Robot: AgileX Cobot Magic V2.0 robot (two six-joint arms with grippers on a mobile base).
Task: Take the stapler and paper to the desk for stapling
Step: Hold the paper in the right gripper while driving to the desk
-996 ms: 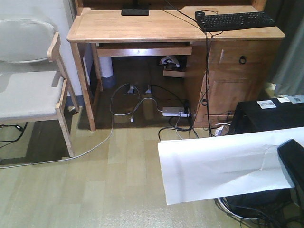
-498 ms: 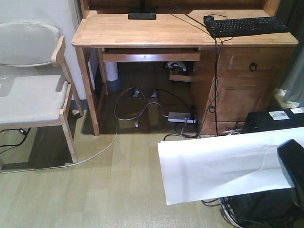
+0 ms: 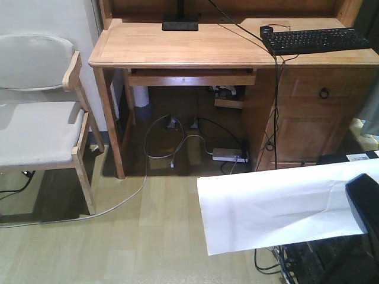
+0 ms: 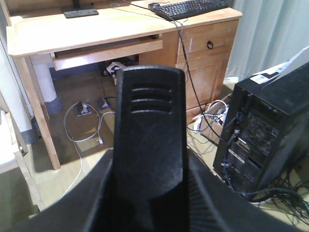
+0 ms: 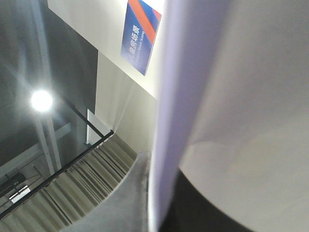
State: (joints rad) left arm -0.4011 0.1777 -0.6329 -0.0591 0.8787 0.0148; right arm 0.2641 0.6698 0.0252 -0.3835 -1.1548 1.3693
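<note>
The light-wood desk (image 3: 195, 47) stands ahead in the front view, and the left wrist view shows its top (image 4: 96, 31) too. My left gripper (image 4: 149, 169) is shut on the black stapler (image 4: 152, 101), which fills the middle of that view with its ribbed end up. The white paper (image 3: 278, 207) hangs over the floor at the lower right, creased. My right gripper (image 3: 364, 204) is shut on its right edge. In the right wrist view the paper (image 5: 231, 96) runs between the fingers (image 5: 120, 203), facing the ceiling.
A grey-cushioned wooden chair (image 3: 35, 118) stands left of the desk. On the desk are a black keyboard (image 3: 317, 40), a mouse (image 3: 266, 28) and a monitor base (image 3: 179, 26). Cables and a power strip (image 3: 230, 155) lie under it. A black computer tower (image 4: 270, 130) stands at the right.
The desk has grown and slid down and to the right in the front view, and the computer tower has slipped further behind the paper. Paper and right gripper hold the same place.
</note>
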